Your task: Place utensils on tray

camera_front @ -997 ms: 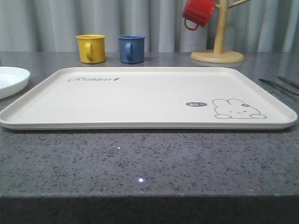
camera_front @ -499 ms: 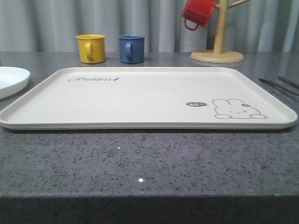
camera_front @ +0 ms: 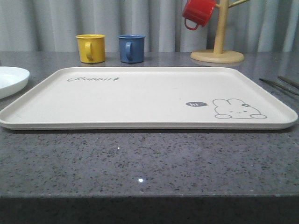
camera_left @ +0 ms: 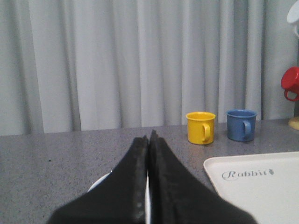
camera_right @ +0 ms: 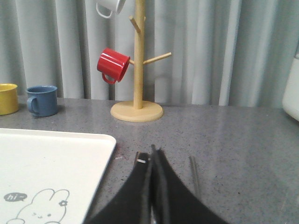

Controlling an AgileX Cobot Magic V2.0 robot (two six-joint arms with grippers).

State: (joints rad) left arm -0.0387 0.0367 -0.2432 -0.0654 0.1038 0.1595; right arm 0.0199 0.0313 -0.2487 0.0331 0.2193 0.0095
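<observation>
No item is loaded yet: the tray (camera_front: 140,98) is bare. Both end effectors, left (camera_left: 148,140) and right (camera_right: 153,151), are apart; the left one facing the plate (camera_front: 11,80) beside the tray.

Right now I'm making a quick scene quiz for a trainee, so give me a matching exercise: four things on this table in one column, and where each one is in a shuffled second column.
Things:
1. red mug
2. white plate
3. yellow mug
4. tray

Places:
A. on the counter beyond the tray, beside the blue mug
B. hanging on the wooden mug stand
C. centre of the counter, nothing lying on it
D. on the counter left of the tray

Pairs: 1-B, 2-D, 3-A, 4-C
</observation>
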